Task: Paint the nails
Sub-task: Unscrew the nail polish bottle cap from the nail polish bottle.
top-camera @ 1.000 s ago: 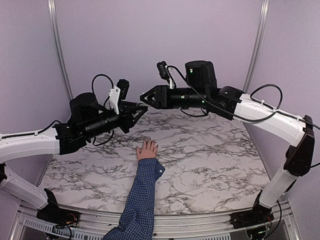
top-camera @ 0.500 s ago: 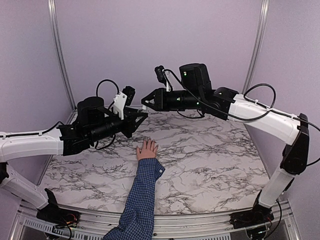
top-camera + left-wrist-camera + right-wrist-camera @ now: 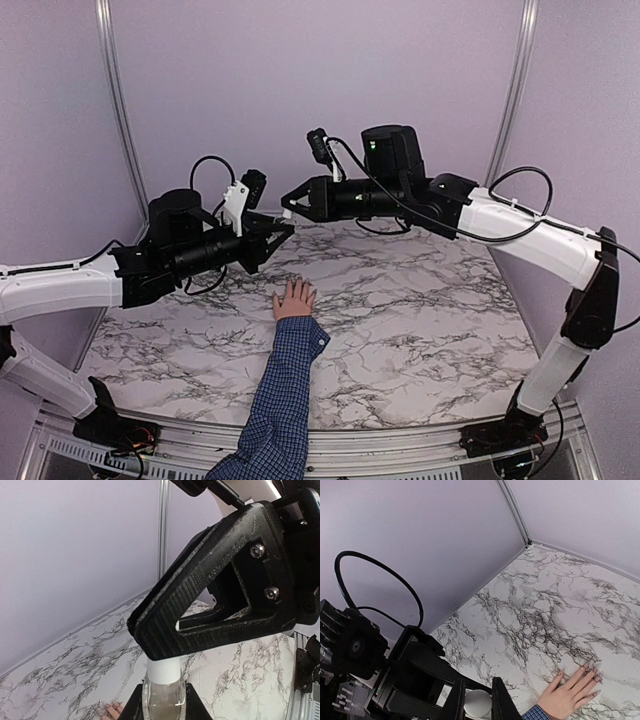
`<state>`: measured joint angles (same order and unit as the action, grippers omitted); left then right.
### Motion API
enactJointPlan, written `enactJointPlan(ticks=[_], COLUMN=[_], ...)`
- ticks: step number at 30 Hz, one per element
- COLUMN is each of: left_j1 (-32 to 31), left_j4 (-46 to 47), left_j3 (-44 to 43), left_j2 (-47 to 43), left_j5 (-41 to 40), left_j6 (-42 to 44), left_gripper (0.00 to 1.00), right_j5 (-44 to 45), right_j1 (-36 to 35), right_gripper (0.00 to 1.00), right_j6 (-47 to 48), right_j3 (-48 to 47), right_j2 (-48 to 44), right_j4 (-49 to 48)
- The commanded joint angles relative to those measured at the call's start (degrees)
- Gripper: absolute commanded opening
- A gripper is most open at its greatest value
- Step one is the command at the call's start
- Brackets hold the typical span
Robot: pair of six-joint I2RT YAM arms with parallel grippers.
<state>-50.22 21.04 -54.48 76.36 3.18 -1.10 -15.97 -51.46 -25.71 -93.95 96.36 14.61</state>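
Right tool [image 3: 288,206] has closed in the last second. Its jaws stood partly apart before; now they are clenched on the white cap [image 3: 477,703], which the right wrist view shows pinched between the two fingers. Left tool [image 3: 283,230] unchanged, grasping the clear bottle [image 3: 162,707] by its body, cap end toward the right tool. Both arms have barely moved, and the tool tips meet in the air near the middle of the table, slightly left and toward the far side, about as close as they were a second ago. The hand [image 3: 294,299] has not shifted. It lies flat on the table, fingers spread and pointing away from the arm bases, blue checked sleeve [image 3: 285,390] trailing to the near edge. It sits below the two tools and nearer the bases, well apart from both. The nails [image 3: 592,670] show small and pale; whether any is coated I cannot tell. Reading: both ends of the bottle are now gripped, so the cap is ready to be twisted off. The bottle looks unopened, no brush is visible, and painting has not begun.
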Motion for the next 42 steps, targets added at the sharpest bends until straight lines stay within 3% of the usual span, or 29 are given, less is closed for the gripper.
enactJointPlan(ticks=[1, 18, 26, 29, 32, 35, 38, 42], left_j1=[0.4, 1.2, 1.1, 1.2, 1.2, 1.2, 1.2, 1.2], left_j4=[4.0, 7.2, 8.0, 8.1, 8.2, 8.2, 8.3, 8.3], left_j3=[-0.5, -6.8, -9.2, -8.2, -5.6, -3.2, -1.4, 0.2], left_j2=[-2.9, -2.6, -1.8, -2.4, -4.0, -5.1, -5.7, -5.9], left_j5=[12.3, 42.5, 49.0, 46.3, 38.8, 31.8, 25.2, 18.0], left_j6=[-0.5, -7.3, -11.2, -10.7, -8.5, -6.6, -5.5, -5.4], left_gripper=[0.00, 0.00, 0.00, 0.00, 0.00, 0.00, 0.00, 0.00], right_j5=[-8.3, -24.8, -29.7, -29.1, -27.3, -26.0, -23.6, -14.5], right_j1=[-0.9, -0.9, -0.8, -0.4, -0.1, -0.1, -0.3, -0.7], right_gripper=[0.00, 0.00, 0.00, 0.03, 0.29, 0.44, 0.49, 0.49], right_j6=[2.3, 12.0, 13.2, 12.8, 11.5, 9.2, 6.5, 3.4], right_j3=[0.0, 4.4, 5.4, 5.3, 5.2, 5.0, 5.3, 4.3], right_j2=[-2.9, -7.4, -8.2, -8.4, -8.9, -8.9, -8.8, -8.1], right_j4=[-6.0, -13.2, -16.3, -15.8, -16.0, -16.8, -17.6, -12.8])
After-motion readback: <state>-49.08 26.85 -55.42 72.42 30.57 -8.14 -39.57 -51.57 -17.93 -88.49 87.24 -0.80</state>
